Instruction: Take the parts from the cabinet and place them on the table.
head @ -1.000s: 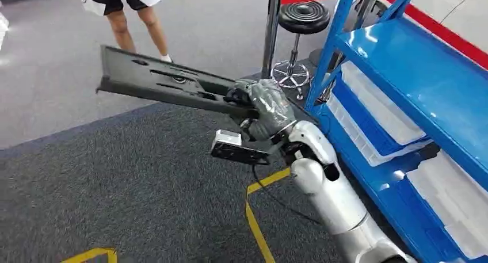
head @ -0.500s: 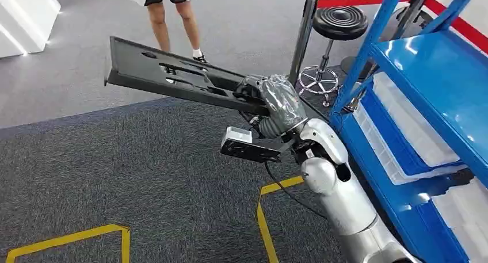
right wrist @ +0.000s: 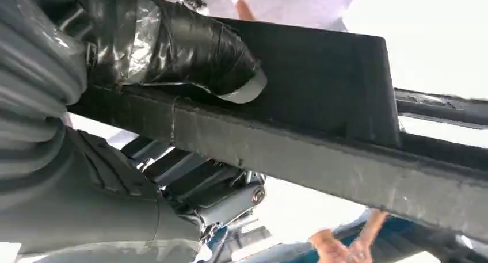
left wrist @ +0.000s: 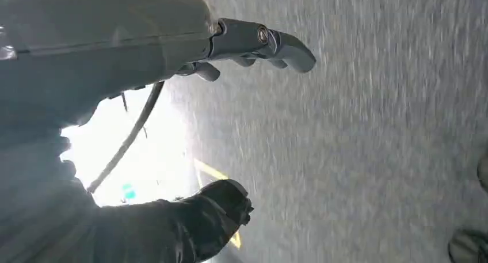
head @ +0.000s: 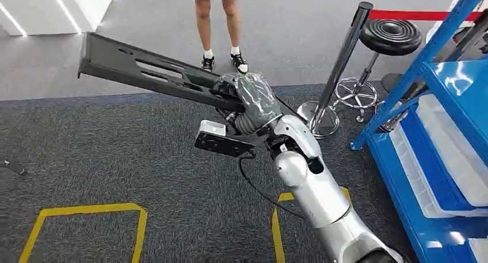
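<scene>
Right robot hand [head: 253, 99], wrapped in clear film, grips one end of a long black part [head: 144, 73]; in the right wrist view its taped thumb lies over the part's [right wrist: 322, 130] upper face with the fingers underneath. The part sticks out from the right robot hand to the robot's left and away, held in the air above the floor, far end slightly higher than the gripped end.

Room: dark grey carpet [head: 115, 159] lies under the part and hand. Yellow tape lines [head: 86, 211] are on the carpet below and nearer the robot than the hand. Past the part's far edge the floor turns lighter grey, and a person's legs [head: 218, 27] stand there, just beyond the part's gripped end. To the hand's right, a silver stanchion post [head: 339, 61] with a round base is near, then a black stool [head: 382, 44]; the blue cabinet [head: 443, 130] with white bins is further right, well apart from the part.

Part look: flat, narrow, matte black panel with raised lip along its long edges, several elongated slots and a small oval hole near the far end; the far end is square-cut.

Left robot hand [left wrist: 253, 44] hangs over the carpet, fingers apart, holding nothing.
</scene>
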